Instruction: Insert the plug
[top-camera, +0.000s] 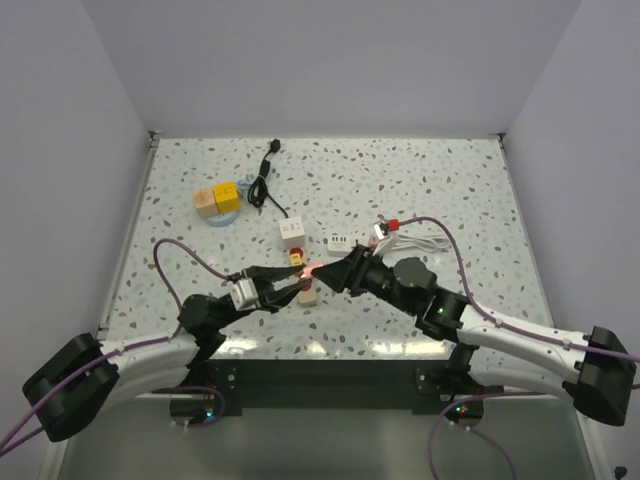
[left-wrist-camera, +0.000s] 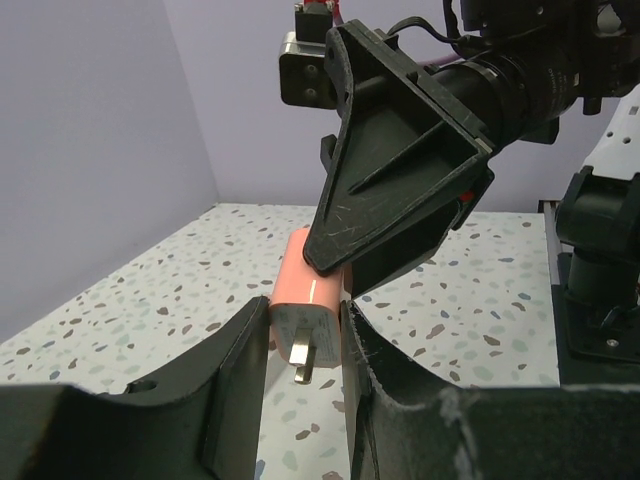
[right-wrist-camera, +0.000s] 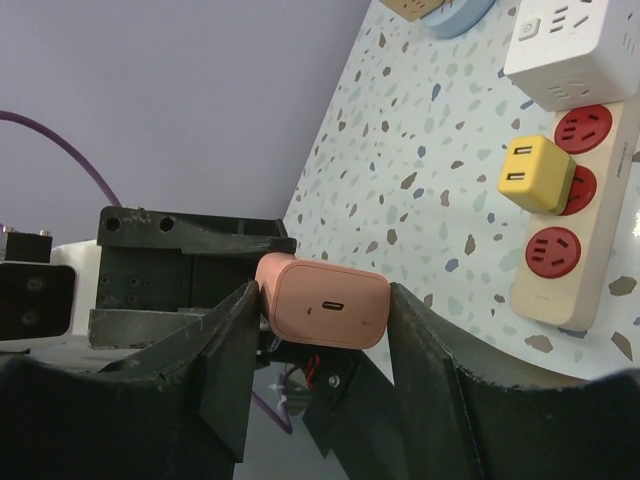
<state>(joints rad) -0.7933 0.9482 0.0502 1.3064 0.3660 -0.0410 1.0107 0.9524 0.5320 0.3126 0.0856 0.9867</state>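
While the left gripper (left-wrist-camera: 304, 335) clenched the pink charger (left-wrist-camera: 308, 288), the right gripper (right-wrist-camera: 322, 305) flanked it (whether gripping, I couldn't tell); releasing early could have dropped it.

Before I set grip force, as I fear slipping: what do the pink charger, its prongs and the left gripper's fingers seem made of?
The pink charger looks like smooth matte plastic: even colour, rounded edges, dull sheen. Its prongs look like bare metal, flat and grey. The left gripper's fingers seem hard black plastic, with pale scratches showing on the surface.
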